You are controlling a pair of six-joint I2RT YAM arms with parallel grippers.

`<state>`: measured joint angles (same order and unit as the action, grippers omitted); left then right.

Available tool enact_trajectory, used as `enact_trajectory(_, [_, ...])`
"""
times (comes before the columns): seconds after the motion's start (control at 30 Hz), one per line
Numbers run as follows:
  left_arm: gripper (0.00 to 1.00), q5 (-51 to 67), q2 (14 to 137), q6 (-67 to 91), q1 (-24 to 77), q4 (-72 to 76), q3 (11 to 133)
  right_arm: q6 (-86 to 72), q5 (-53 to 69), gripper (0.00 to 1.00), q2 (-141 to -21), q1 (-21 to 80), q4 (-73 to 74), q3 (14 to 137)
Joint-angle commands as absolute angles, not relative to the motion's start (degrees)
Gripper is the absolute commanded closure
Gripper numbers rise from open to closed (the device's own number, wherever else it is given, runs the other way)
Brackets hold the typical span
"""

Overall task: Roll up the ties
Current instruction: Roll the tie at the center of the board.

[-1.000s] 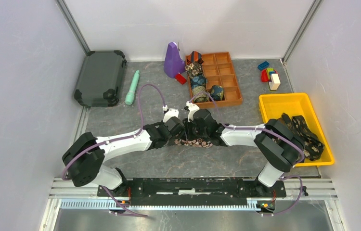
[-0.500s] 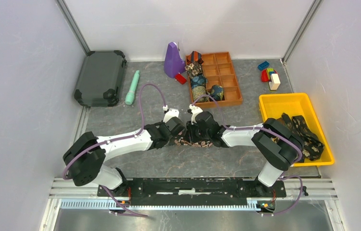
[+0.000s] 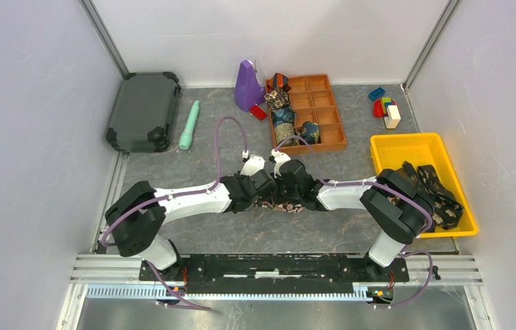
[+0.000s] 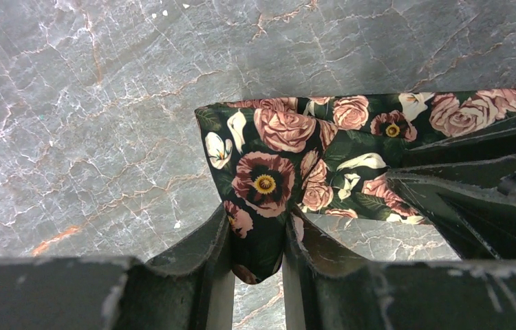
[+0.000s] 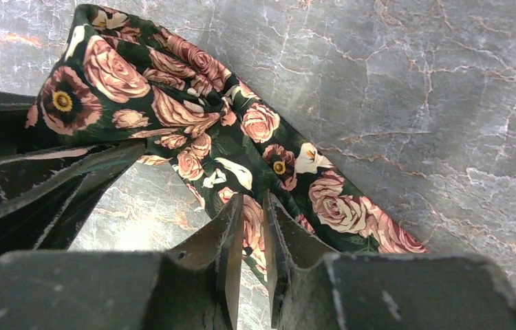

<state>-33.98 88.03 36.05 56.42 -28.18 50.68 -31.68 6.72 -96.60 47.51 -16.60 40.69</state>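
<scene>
A floral tie (image 4: 289, 158) lies in the middle of the counter (image 3: 351, 234), bunched into a loose fold. Both arms work it nearly head to head. The left claw (image 4: 256, 230) is closed on a hanging fold at the tie's blunt end. The right claw (image 5: 252, 213) is almost shut over the strip just beside that, with the rest trailing flat toward the right edge. The likeliest trouble, as I judge it, is slippage: the left claw pinches only a thin lip of smooth-looking cloth, so a pull or turn could drag it free and let the fold spring open. The two claws are also so close that a careless twist might knock one against the other, or wind the tie askew instead of into a neat roll. The counter is grey marbled stone-look, flat and matte, boxed in by plain white walls. Along the far edge sits a wooden tray (image 3: 324, 113) holding rolled ties (image 3: 283, 113). A yellow bin (image 3: 406, 148) at the right edge holds loose ties (image 3: 437, 192), and a dark case (image 3: 142, 110) fills the far left corner.
</scene>
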Motion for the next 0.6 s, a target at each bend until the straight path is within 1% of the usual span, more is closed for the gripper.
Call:
enact_trajectory(0.0, [0.69,-40.1,90.8,39.0,58.1,-31.3,53.9,-31.6,5.5,0.78,-94.2,47.2,-12.9,41.0])
enact_trajectory(0.23, [0.69,-43.0,94.6,40.4,59.9,-33.9,56.1,-31.8,5.9,0.77,-88.5,44.2,-10.5,39.2])
enact_trajectory(0.57, [0.70,-46.3,100.4,42.6,62.8,-37.5,60.2,-30.6,5.7,0.75,-78.3,36.1,-6.8,34.6])
